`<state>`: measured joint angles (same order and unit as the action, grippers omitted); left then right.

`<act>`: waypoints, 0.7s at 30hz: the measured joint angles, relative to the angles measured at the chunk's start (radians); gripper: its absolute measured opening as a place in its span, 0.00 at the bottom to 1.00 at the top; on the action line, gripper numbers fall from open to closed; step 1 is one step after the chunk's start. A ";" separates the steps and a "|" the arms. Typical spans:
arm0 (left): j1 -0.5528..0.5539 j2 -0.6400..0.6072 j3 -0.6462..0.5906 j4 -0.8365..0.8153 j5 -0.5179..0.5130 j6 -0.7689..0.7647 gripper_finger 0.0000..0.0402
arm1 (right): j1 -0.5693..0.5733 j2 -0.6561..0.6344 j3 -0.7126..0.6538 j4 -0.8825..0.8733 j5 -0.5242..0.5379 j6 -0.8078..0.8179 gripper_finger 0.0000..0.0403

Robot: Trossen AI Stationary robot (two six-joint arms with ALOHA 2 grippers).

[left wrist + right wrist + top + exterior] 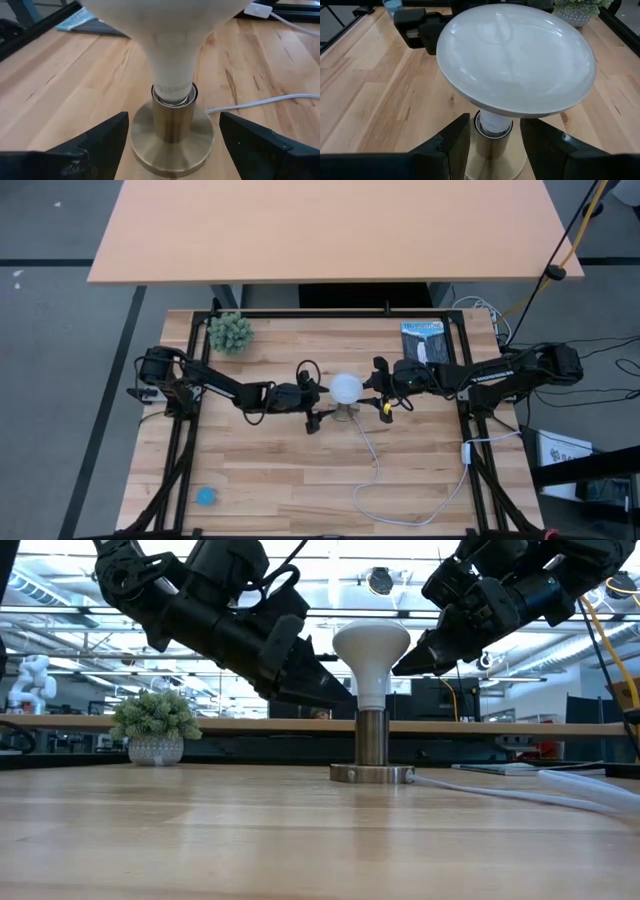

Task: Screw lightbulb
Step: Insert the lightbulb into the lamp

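The lightbulb (371, 650) stands upright in its brass socket (372, 752) mid-tabletop. The left hand (172, 145), fingers spread, flanks the socket base; the right hand (492, 137), also spread, sits opposite. Best to grip the neck squarely and twist gently, keeping it vertical.

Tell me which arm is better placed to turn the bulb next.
Probably the right gripper: its open jaws sit close around the lightbulb neck. The left gripper straddles the socket wider and lower.

Lightbulb (516, 60) smooth glossy white; socket (171, 131) brushed brass-toned metal; table (270, 470) matt wood planks.
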<state>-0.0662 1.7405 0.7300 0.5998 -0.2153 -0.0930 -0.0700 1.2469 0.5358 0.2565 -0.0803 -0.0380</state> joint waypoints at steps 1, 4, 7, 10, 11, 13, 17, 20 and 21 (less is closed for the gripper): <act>0.000 0.000 0.000 0.000 0.000 -0.007 0.79 | 0.000 0.000 0.000 0.000 0.000 0.000 0.41; 0.000 0.000 0.000 0.017 0.000 -0.007 0.79 | 0.000 0.000 0.000 0.000 0.000 0.000 0.41; 0.000 0.000 0.000 0.063 0.000 -0.011 0.79 | 0.000 0.000 0.000 0.000 0.000 0.000 0.41; -0.010 0.000 0.000 0.114 0.000 -0.011 0.79 | 0.000 0.000 0.000 0.000 0.000 0.000 0.41; -0.014 0.000 0.000 0.131 0.000 -0.011 0.79 | 0.000 0.000 0.000 0.000 0.000 0.000 0.41; -0.021 0.000 0.000 0.154 0.000 -0.011 0.79 | 0.000 0.000 0.000 0.000 0.000 0.000 0.41; -0.029 0.000 0.001 0.155 0.001 -0.026 0.79 | 0.000 0.000 0.000 0.000 0.000 0.000 0.41; -0.035 0.000 0.000 0.155 -0.002 -0.076 0.79 | 0.000 0.000 0.000 0.000 0.000 0.000 0.41; -0.035 0.000 0.001 0.155 -0.002 -0.078 0.79 | 0.000 0.000 0.000 0.000 0.000 0.000 0.41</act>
<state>-0.1009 1.7405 0.7307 0.7551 -0.2174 -0.1712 -0.0700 1.2469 0.5358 0.2565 -0.0801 -0.0380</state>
